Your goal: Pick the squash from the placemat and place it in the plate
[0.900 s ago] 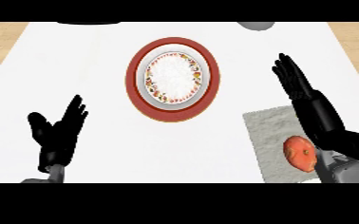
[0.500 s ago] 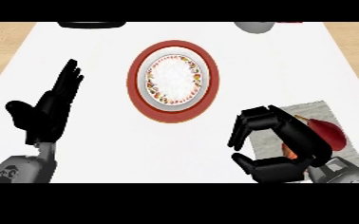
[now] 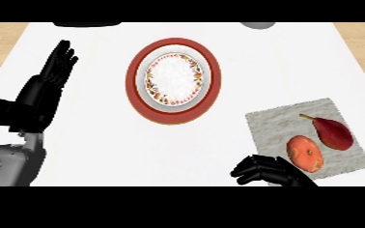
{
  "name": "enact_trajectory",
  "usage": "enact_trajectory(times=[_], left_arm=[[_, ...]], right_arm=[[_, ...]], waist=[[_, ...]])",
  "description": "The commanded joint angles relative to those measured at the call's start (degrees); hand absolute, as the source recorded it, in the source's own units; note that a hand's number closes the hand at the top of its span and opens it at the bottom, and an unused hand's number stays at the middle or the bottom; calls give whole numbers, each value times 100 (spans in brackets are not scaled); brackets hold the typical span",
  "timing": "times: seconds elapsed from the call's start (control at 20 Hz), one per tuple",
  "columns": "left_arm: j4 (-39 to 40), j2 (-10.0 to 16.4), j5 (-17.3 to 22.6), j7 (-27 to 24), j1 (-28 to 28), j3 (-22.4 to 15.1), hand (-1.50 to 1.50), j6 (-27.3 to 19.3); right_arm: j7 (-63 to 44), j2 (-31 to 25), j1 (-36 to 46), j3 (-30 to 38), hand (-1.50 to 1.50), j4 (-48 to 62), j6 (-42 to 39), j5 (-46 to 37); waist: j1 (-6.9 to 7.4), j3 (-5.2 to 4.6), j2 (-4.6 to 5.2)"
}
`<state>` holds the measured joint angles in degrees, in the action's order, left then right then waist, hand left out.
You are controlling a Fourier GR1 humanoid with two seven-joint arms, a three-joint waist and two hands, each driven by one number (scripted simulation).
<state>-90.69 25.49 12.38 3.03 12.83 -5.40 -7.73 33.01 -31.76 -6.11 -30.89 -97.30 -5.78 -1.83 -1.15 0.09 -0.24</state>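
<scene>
Orange squash (image 3: 305,153) on placemat (image 3: 274,125), outside plate (image 3: 135,84)

Left robot hand (image 3: 44,89) open, fingers up; right robot hand (image 3: 269,171) curled, empty, low.

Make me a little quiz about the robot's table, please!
1. True or false: there is food on the plate.
2. How many things lie on the placemat?
3. The right hand has its fingers: A straight, B curled, C round a cup.
Key: 1 false; 2 two; 3 B.
</scene>
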Motion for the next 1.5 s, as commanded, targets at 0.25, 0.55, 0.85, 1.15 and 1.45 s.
enact_trajectory(times=[0.25, 0.55, 0.85, 1.15, 1.45], left_arm=[[-446, 196, 92, 255, -130, 270, 0, 372], [-186, 155, -23, 160, 106, 323, 0, 304], [30, -86, -136, -79, -39, 160, 0, 305], [174, -47, -75, 0, 356, 330, 0, 462], [-27, -213, -262, 294, 415, 346, 0, 434]], right_arm=[[828, -1073, -661, 1452, -150, -921, -410, 691], [-770, -2243, -404, 2092, -150, -1418, -335, -68], [-2032, -3475, -401, 2244, -150, -1982, -974, -842], [-3230, -3659, -161, 1801, -150, -2291, -1806, -1168], [-3920, -2746, 519, 1348, -150, -2029, -2233, -1863]], waist=[[59, -13, -5], [4, -36, -17], [-10, -41, 0], [100, -20, 39], [159, -10, 31]])
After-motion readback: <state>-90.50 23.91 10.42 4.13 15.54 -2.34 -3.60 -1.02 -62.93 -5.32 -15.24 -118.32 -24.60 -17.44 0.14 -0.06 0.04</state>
